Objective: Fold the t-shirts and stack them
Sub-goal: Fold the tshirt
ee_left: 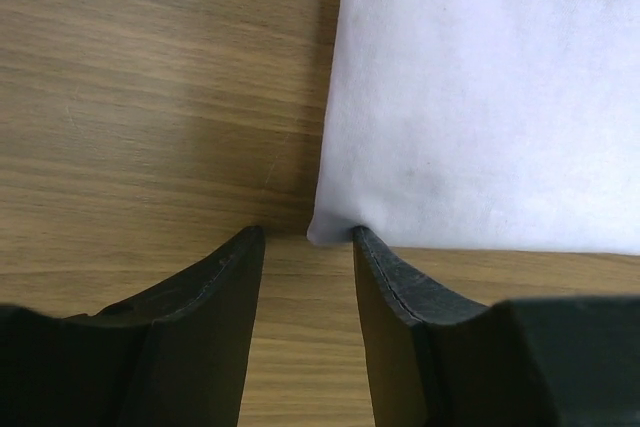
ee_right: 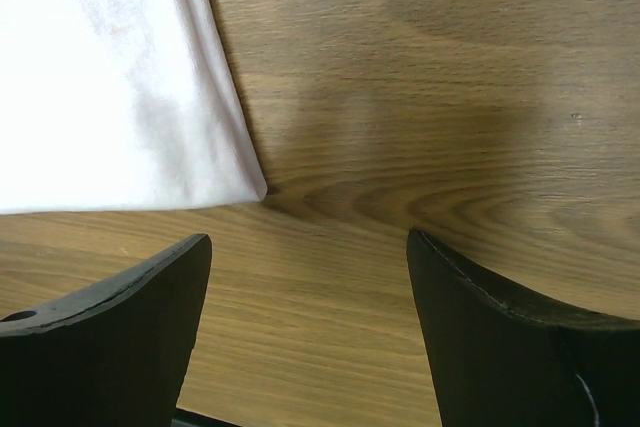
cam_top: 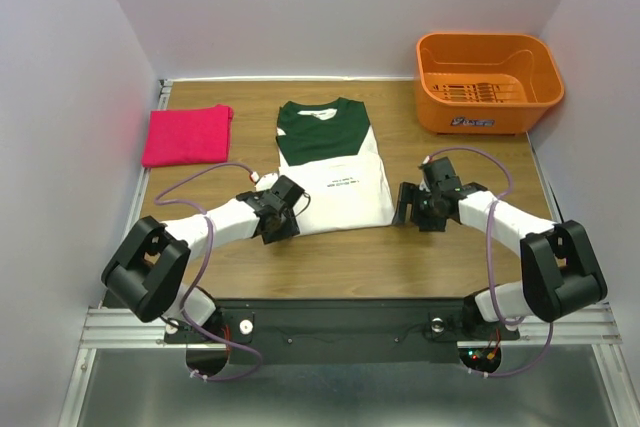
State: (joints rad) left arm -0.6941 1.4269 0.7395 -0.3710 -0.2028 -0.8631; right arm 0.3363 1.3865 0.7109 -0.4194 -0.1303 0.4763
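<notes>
Around both arms spreads a wooden desk (cam_top: 400,259) with a brown grain, closed in on three sides by plain white walls (cam_top: 350,7). Between the two end effectors lies the white t-shirt (cam_top: 335,177), flat on the wood with its sleeves folded in; its long axis runs straight away from the arm bases, with the dark green collar and shoulders at the far end and the white hem at the near end. The left end effector (cam_top: 282,225) sits low at the near left corner of that hem. Its fingers are spread part way with bare wood showing between them, and in its wrist view the cloth corner lies just ahead of the gap, at the tip of the right finger (ee_left: 385,277). The right end effector (cam_top: 410,209) sits just beside the near right corner, spread wide and holding nothing, the corner ahead and to its left. Well beyond the left end effector, to its left, rests the pink t-shirt (cam_top: 187,135), folded into a rectangle. Far beyond the right end effector stands an orange basket (cam_top: 435,97) in the corner. Nothing lies between either end effector and the hem.
</notes>
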